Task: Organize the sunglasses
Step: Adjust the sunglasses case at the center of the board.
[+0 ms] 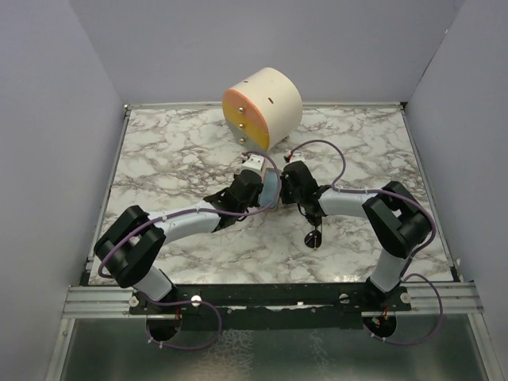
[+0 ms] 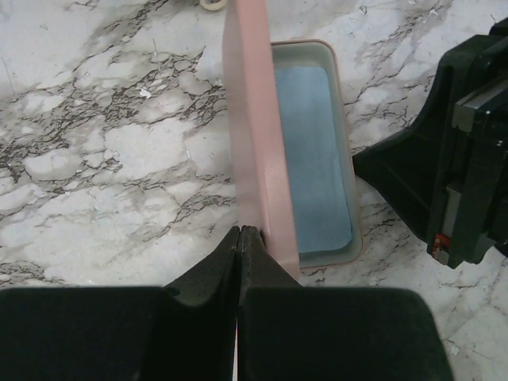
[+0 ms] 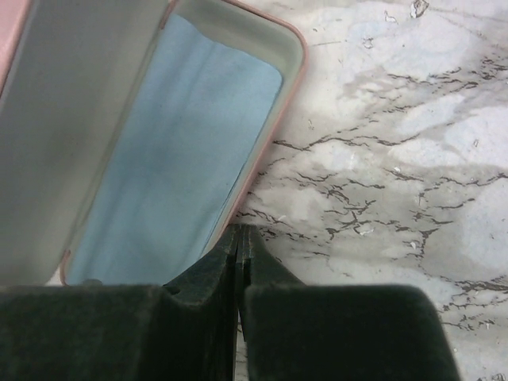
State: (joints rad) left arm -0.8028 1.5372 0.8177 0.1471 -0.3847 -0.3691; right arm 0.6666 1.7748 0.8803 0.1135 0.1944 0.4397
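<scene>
The sunglasses (image 1: 314,238) lie on the marble table just in front of my right forearm; small, dark, thin-framed. They do not show in either wrist view. The pink case (image 1: 271,189) stands open between both grippers, with a light blue cloth (image 2: 313,151) lying in its tray. My left gripper (image 2: 240,230) is shut and empty, its tips against the outside of the raised pink lid (image 2: 254,143). My right gripper (image 3: 238,230) is shut and empty, its tips at the tray's pink rim (image 3: 266,151). The cloth (image 3: 175,151) and the lid's grey lining (image 3: 71,135) show there.
A large cream cylinder (image 1: 263,107) with an orange face stands at the back centre of the table. Grey walls close in the table on three sides. The right gripper's black body (image 2: 468,159) shows at the right of the left wrist view.
</scene>
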